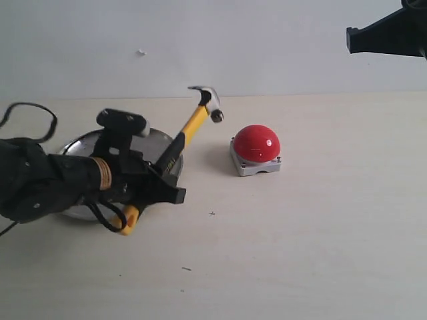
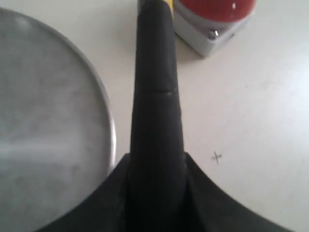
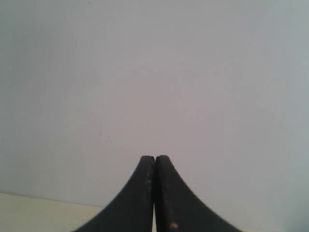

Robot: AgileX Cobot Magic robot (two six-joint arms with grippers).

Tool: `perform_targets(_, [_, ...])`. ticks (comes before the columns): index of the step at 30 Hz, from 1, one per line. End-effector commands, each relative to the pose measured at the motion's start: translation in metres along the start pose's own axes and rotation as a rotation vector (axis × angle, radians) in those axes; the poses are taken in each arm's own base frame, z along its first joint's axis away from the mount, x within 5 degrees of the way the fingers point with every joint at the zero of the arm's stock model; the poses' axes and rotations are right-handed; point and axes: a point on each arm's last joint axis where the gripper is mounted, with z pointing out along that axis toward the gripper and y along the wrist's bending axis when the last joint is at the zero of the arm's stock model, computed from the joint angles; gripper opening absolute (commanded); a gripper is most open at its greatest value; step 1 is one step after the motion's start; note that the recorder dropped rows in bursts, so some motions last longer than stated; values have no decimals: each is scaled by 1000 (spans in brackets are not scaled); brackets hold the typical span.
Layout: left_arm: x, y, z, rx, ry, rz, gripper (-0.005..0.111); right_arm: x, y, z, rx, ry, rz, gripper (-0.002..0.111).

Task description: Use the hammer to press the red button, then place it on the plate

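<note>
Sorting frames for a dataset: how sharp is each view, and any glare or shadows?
Exterior view: fairly sharp; the red button has small highlights and a soft shadow beside it. Left wrist view: the hammer, close up, is blurred; the plate shows dull sheen. Right wrist view: the right gripper soft-edged against blank wall.
</note>
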Motion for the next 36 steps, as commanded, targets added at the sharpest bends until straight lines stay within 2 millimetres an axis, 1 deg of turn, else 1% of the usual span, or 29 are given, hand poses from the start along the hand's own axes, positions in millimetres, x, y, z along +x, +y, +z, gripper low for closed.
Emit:
perform_targets(1, [-48,-5,-41,36,-242,16,0,-2,0,0,-4,-14,-4,0])
perform_targets(3, [-58,-4,-55,23,-277,24,0,-2,0,0,-4,-14,-4,0])
perform_targets(6, [-62,-1,-70,8,-308,22,0,-2,0,0,-7,-14,-5,0])
perform_targets(11, [-52,14,-85,-2,-364,-3,0,-2,1,0,-22,-4,-6,0])
perform_targets(16, [-38,39,-90,-6,-410,-119,0,-1,3,0,-38,7,1,0])
perform_targets(17, [-35,45,-91,43,-420,-135,0,-1,3,0,-38,7,15,0])
perform_targets(18, [-33,45,-90,79,-410,-126,0,-1,3,0,-39,6,21,0])
perform_targets(19, [-32,48,-91,187,-419,-159,0,-1,3,0,-39,7,29,0])
perform_targets(20, [-31,51,-92,215,-418,-176,0,-1,3,0,-40,8,29,0])
perform_targets(21, [-31,56,-94,299,-451,-212,0,0,3,-1,-44,11,29,0])
perform_targets(22, [-30,60,-94,319,-458,-233,0,0,3,-1,-46,12,29,0])
perform_targets(23, [-28,68,-90,336,-454,-273,0,0,4,-1,-57,19,29,0])
perform_targets(24, [-27,71,-87,339,-443,-285,0,0,5,-1,-63,19,24,0])
perform_targets(25, [-27,76,-81,362,-430,-302,0,0,6,-1,-79,18,13,0])
perform_targets(29, [-27,85,-48,481,-333,-389,0,0,7,-1,-80,17,33,0])
perform_targets(32, [-28,94,-26,524,-278,-439,0,0,7,-1,-80,17,33,0])
perform_targets(34, [-27,102,-18,538,-247,-469,0,0,6,-1,-79,16,33,0])
perform_targets(36, [-26,109,-20,524,-252,-471,0,0,7,-1,-80,14,30,0])
